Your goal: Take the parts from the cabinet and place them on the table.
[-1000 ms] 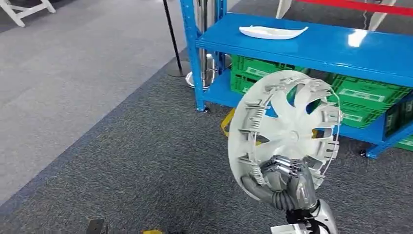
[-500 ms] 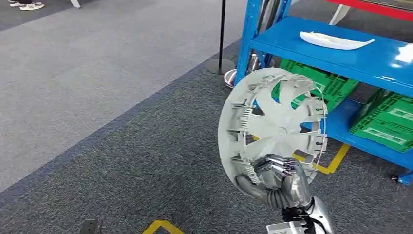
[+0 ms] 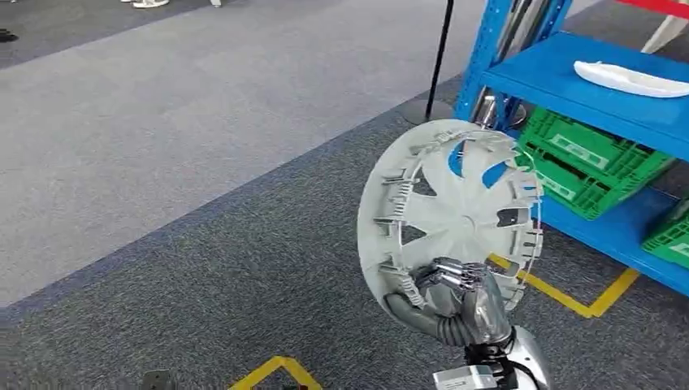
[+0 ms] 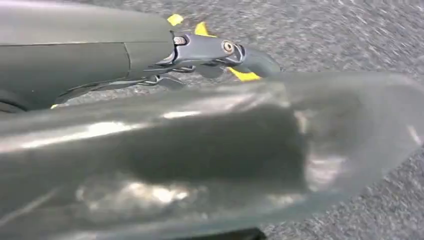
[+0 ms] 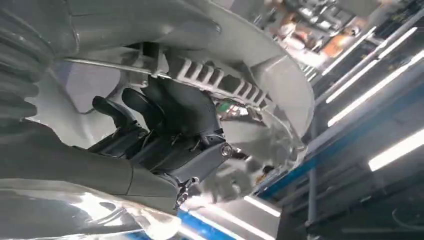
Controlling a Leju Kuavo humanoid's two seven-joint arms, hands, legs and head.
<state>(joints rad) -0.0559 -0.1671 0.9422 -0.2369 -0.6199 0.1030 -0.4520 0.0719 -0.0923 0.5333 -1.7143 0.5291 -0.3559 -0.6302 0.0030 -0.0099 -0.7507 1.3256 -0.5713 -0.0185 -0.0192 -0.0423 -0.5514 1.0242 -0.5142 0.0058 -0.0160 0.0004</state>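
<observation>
While I stand on the grey carpet floor, the blue cabinet sits ahead to my right, green crates on its lower shelf, and a white curved part lying on the upper shelf. Yellow floor tape runs near the cabinet base. The white wheel cover is up in the air in front of me, upright, tilted slightly, clear of the cabinet and well apart from the floor. My right robot hand grips it at the lower rim, below the hub, fingers curled in through the inner ribbed side, thumb on the outer edge. Cover rises above the hand. My left robot hand hangs low over the carpet; blurred, fingers partly hidden, cannot tell if anything's in it or how wide.
</observation>
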